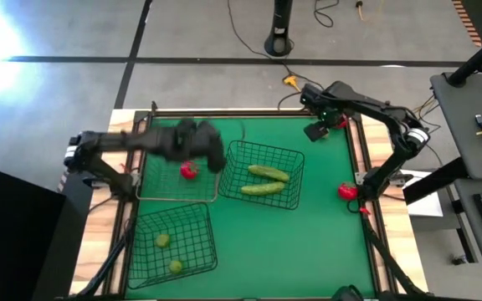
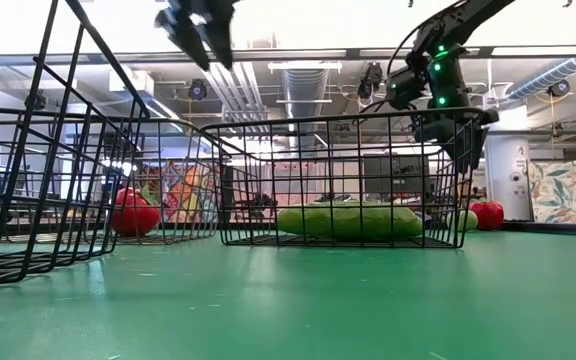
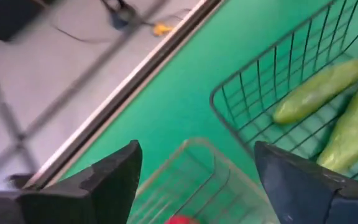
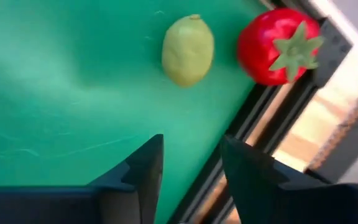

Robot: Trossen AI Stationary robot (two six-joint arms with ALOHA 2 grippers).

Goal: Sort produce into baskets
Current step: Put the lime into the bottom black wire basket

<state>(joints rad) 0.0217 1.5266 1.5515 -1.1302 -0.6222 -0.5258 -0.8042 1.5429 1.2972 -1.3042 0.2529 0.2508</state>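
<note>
Nearest, two yellow-green fruits (image 1: 169, 253) sit in the front basket (image 1: 174, 238). Beyond, the left claw (image 3: 194, 180) hangs wide open, empty, over the pale basket (image 1: 176, 180) (one tomato (image 1: 189, 170) inside). Farther right, the right claw (image 4: 191, 165), partly open, holds nothing

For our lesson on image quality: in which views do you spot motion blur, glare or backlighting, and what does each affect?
High view: the left gripper is smeared by motion over the paler basket; glare whitens the floor at upper left. Low view: bright ceiling backlights the arms into silhouettes, while the cucumbers stay clear. Left wrist view: floor and table edge streak with blur. Right wrist view: the lime and tomato look slightly soft.
</note>
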